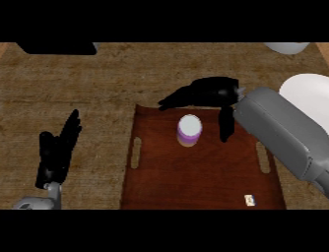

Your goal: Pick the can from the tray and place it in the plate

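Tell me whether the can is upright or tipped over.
Upright. The can stands on the tray, its round pale top facing up with the purple side showing below. The right hand is open above it, not touching.

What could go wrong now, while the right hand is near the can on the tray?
1. The can stands upright on the tray. The right hand is spread open just behind it, so a stray finger could tip it before a grasp.
2. The right forearm lies across part of the plate, so the carry to it might be awkward.
3. The left hand rests open at the left and probably gives no support.
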